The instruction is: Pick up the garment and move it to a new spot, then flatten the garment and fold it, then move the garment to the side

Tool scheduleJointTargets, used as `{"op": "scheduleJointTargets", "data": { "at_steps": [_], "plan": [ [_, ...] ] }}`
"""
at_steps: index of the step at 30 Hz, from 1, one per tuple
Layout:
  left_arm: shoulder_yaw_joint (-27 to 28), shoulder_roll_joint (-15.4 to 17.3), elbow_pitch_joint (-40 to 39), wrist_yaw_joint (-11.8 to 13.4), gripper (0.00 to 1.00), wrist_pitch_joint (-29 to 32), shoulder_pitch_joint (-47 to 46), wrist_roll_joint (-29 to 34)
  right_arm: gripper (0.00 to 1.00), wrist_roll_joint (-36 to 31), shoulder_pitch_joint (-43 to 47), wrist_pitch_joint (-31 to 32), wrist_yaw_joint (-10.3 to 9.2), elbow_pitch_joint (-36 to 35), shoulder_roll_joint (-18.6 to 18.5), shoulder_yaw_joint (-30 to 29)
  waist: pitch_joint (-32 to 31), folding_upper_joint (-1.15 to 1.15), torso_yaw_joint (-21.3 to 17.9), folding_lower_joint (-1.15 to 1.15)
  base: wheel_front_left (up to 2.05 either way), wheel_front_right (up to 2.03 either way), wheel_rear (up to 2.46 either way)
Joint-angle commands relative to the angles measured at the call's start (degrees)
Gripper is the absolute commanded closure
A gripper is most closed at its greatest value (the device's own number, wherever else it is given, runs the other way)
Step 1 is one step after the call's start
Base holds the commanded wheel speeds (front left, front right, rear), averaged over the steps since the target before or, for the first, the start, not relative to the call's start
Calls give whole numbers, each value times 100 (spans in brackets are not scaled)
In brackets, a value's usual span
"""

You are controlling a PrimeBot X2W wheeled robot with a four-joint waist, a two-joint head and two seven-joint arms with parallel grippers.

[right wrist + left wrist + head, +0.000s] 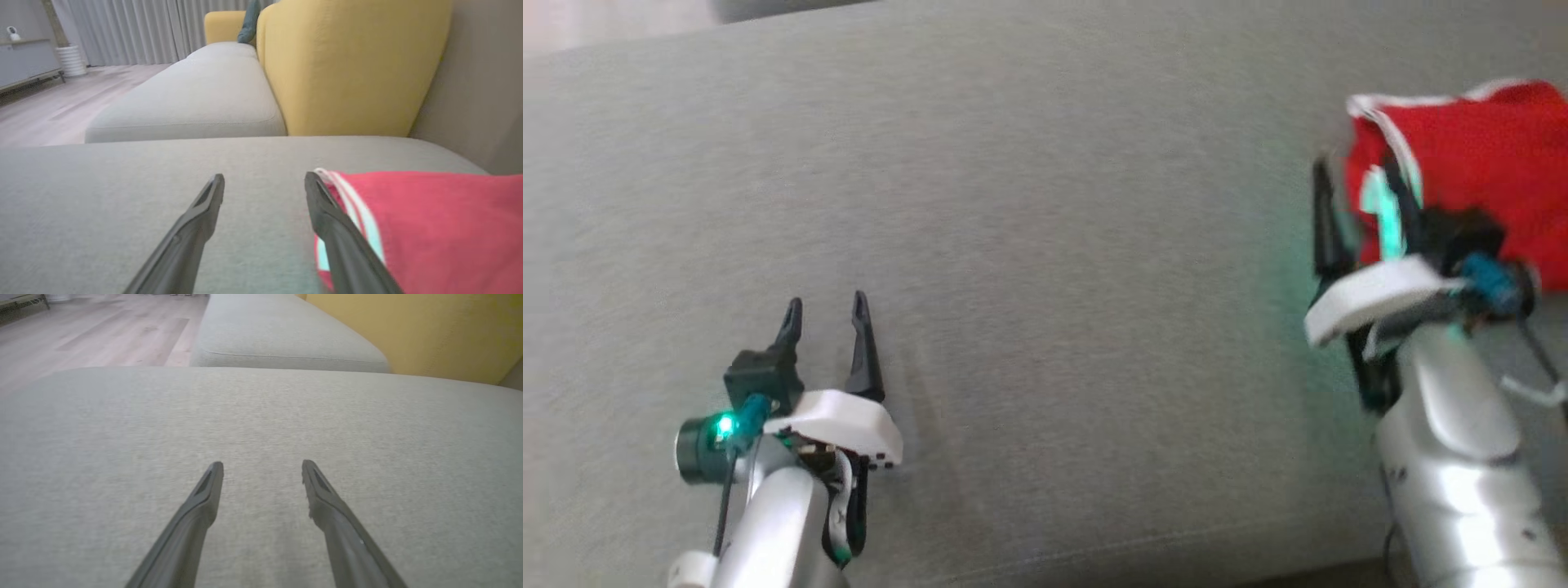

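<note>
The right gripper [1364, 204] has its fingers spread and empty, one right beside the edge of the red garment [1478, 155], which lies at the cushion's [1045, 204] right end. The left gripper [826, 304], fingers also spread, hovers well apart. The garment looks folded and set to the side, so little of the job likely remains.

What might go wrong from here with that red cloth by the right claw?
1. The right gripper is open, with the red garment beside one finger, not between the two; closing might catch only the white-trimmed edge, or nothing.
2. It runs off the head view's right edge, so its full shape may be judged poorly.
</note>
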Motion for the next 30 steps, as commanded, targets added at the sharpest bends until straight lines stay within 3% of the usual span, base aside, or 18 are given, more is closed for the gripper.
{"op": "scheduleJointTargets", "data": {
  "at_steps": [1,11,22,23,30],
  "plan": [
    [134,60,-175,40,0,-32,-16,62,0,126,122,-62,37,-186,73,285,-241,0,469,0,0,0,0],
    [302,60,-296,81,0,-32,270,-22,0,485,808,-62,37,-408,74,823,-603,0,958,0,0,0,0],
    [513,60,-483,-182,0,-32,753,-173,0,806,1236,-62,37,-442,75,1063,-1076,0,1045,0,0,0,0],
    [286,6,-281,-215,100,0,934,-179,100,766,1343,1,0,-274,49,935,-1078,0,1044,0,0,0,0],
    [269,-29,89,-258,100,57,1138,-349,100,938,1669,91,0,29,83,888,-1100,0,1049,0,0,0,0]
  ]
}}
